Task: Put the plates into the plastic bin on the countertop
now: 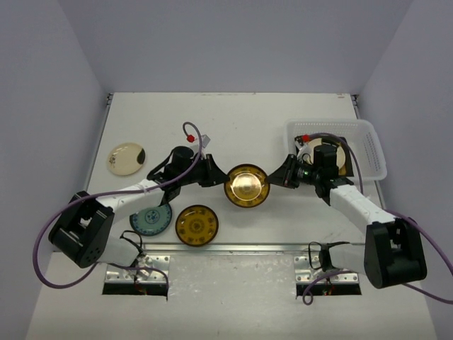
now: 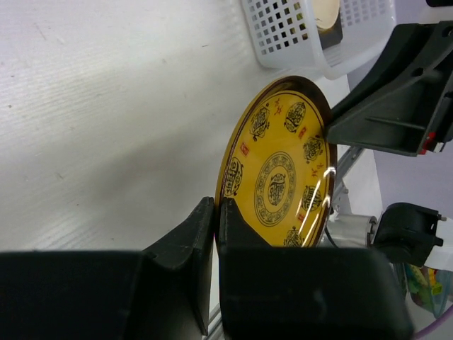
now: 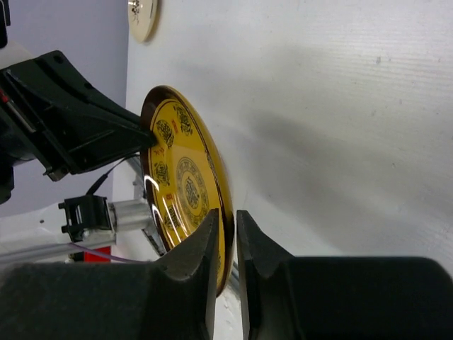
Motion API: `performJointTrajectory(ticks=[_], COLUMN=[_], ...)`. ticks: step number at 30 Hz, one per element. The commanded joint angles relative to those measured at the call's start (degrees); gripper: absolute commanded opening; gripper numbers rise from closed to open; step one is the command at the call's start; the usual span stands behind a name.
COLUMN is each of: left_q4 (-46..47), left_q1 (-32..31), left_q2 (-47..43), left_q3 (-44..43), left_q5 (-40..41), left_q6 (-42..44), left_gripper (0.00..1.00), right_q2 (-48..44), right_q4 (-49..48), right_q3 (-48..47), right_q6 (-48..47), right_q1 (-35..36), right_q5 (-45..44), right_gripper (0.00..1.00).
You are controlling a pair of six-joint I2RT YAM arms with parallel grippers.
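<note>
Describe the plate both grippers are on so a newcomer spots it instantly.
Go to the countertop centre, just left of the bin. The amber plate there is pinched at opposite rims by the left gripper and right gripper. The other amber plate lies untouched nearer the front edge.

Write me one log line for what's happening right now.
left hand: gripping yellow plate rim | right hand: gripping opposite rim | basket: already holds plates

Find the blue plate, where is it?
In the top view, the blue plate lies near-left on the countertop, partly under the left arm, beside the flat amber plate.
</note>
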State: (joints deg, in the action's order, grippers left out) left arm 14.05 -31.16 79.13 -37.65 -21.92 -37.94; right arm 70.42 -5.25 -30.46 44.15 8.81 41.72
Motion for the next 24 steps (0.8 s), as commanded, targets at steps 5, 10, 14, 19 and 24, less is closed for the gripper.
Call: performJointTrajectory(ticks=[5, 10, 14, 19, 24], left_q4=[5.0, 3.4, -10.1, -25.3, -33.6], left_q1=[-0.4, -0.4, -0.4, -0.4, -0.4], left_q2=[-4.1, -5.8, -12.2, -22.9, -31.2], left_q3=[-1.0, -1.8, -4.0, -5.1, -4.1], left_q5=[-1.8, -0.5, 12.8, 26.1, 27.0], left_q6=[-0.9, -0.6, 2.5, 6.4, 11.2], left_gripper=[0.00, 0.39, 1.00, 1.00, 1.00], right_q2=[-0.2, -0.8, -3.2, -6.1, -0.8], right_q4=[-4.5, -4.1, -2.4, -0.9, 1.0], right_q3=[-1.5, -1.7, -2.2, -1.5, -4.8], right_q6=[-0.1, 0.0, 3.7, 11.7, 16.0], right_q1=[1.4, 1.2, -7.5, -23.9, -30.4], right_q5=[0.5, 0.0, -3.5, -15.4, -34.3], right_gripper=[0.23, 0.00, 0.00, 0.00, 0.00])
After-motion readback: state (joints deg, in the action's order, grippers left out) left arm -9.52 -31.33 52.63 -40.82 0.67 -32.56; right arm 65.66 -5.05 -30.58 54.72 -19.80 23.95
